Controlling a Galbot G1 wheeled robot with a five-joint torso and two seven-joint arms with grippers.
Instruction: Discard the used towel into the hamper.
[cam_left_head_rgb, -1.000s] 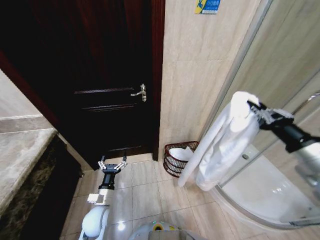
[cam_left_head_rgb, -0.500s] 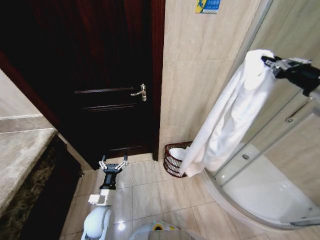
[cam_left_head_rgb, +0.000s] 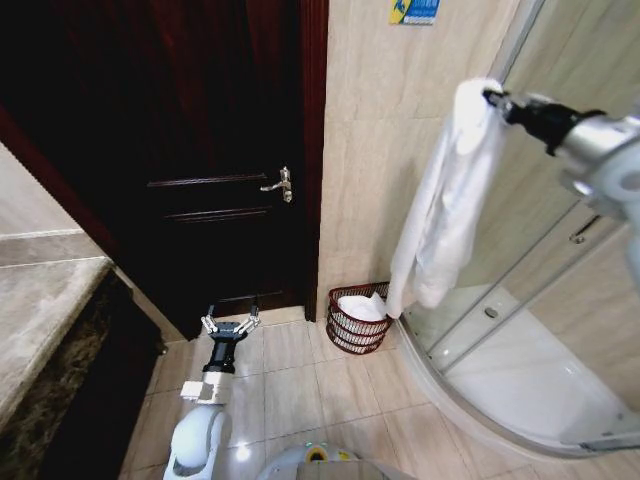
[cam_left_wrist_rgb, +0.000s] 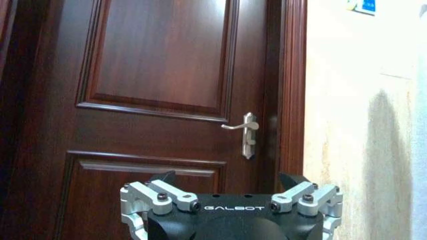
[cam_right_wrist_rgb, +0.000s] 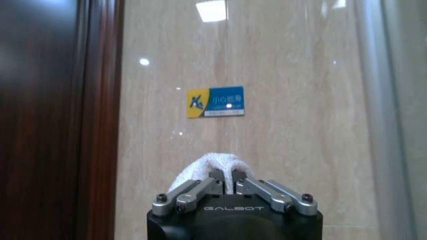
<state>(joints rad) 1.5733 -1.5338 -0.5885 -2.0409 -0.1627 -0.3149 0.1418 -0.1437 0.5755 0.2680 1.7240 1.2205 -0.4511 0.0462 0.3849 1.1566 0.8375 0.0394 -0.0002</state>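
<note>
- Two grippers are yours to track: your right gripper (cam_left_head_rgb: 490, 97) is raised high at the right, fingers pinched on the top fold of a long white terry towel (cam_left_head_rgb: 432, 215).
- In the right wrist view the same right gripper (cam_right_wrist_rgb: 224, 182) has its fingers (cam_right_wrist_rgb: 202, 189) drawn close on a white tuft of towel (cam_right_wrist_rgb: 212, 165), facing the beige tiled wall (cam_right_wrist_rgb: 280, 150) and a small blue and yellow sign (cam_right_wrist_rgb: 215, 102).
- You have the towel hanging free down the wall; its lower end hangs just above and beside the small round dark reddish-brown open-weave hamper (cam_left_head_rgb: 357, 318).
- Your hamper stands on the floor against the wall, between the dark wooden door (cam_left_head_rgb: 200, 180) and the curved edge of the glass shower enclosure (cam_left_head_rgb: 520, 330). Something white already lies inside it; you cannot tell what.
- Your left gripper (cam_left_head_rgb: 231, 324) hangs low by the door's foot, fingers spread, well apart from the hamper.
- In the left wrist view your left gripper (cam_left_wrist_rgb: 231, 187) points at the door and its silver lever handle (cam_left_wrist_rgb: 245, 134).
- Open beige floor tiles (cam_left_head_rgb: 300, 390) lie between your left arm and the hamper.
- Your right arm runs out of the head view at the right edge.
- At your far left a grey stone counter (cam_left_head_rgb: 40, 320) closes the room.
</note>
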